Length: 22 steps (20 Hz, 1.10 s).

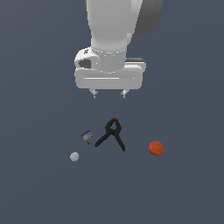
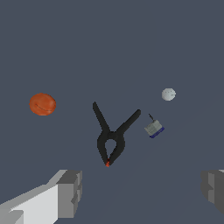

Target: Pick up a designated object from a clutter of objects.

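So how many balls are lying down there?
2. The orange-red ball lies at the exterior view's right of the black clamp; the small grey ball lies at its left. None seems hidden.

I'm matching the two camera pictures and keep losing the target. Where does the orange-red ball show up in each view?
Exterior view: the orange-red ball lies on the floor toward the exterior view's right, apart from the other things.
Wrist view: the same ball shows on its own, away from the open gripper.
Shared landmark: the black clamp, which lies between the ball and the small grey ball in both.
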Each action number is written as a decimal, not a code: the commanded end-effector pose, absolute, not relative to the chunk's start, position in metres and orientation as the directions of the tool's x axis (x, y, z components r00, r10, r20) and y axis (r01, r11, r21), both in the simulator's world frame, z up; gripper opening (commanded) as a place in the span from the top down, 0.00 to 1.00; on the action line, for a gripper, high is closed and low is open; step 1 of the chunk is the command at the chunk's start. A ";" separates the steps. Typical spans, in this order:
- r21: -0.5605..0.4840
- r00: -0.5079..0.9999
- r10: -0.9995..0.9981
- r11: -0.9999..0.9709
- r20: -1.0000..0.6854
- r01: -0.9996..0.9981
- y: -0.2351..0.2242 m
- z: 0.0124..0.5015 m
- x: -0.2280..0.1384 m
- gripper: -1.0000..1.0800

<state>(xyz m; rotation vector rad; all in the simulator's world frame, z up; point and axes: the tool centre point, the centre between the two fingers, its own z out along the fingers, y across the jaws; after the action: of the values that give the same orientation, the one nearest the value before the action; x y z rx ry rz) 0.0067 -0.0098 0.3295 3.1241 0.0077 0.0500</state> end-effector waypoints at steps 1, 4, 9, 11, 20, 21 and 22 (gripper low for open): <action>0.017 0.999 0.005 -1.000 0.032 0.005 -0.010 0.330 0.007 0.04; 0.016 1.000 0.005 -1.000 0.027 0.005 -0.011 0.329 0.006 0.04; 0.011 1.000 0.006 -1.000 0.005 0.005 -0.015 0.326 0.000 0.04; 0.010 1.000 0.005 -1.000 0.002 0.005 -0.016 0.325 0.000 0.04; 0.010 1.000 -0.003 -1.000 0.003 -0.003 -0.013 0.323 0.003 0.04; 0.010 1.000 -0.007 -1.000 0.003 -0.007 -0.012 0.321 0.004 0.04; 0.011 1.000 -0.012 -1.000 0.003 -0.012 -0.010 0.320 0.005 0.04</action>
<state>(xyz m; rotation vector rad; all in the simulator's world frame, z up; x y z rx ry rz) 0.0036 -0.0122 0.3219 3.1312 -0.0100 0.0052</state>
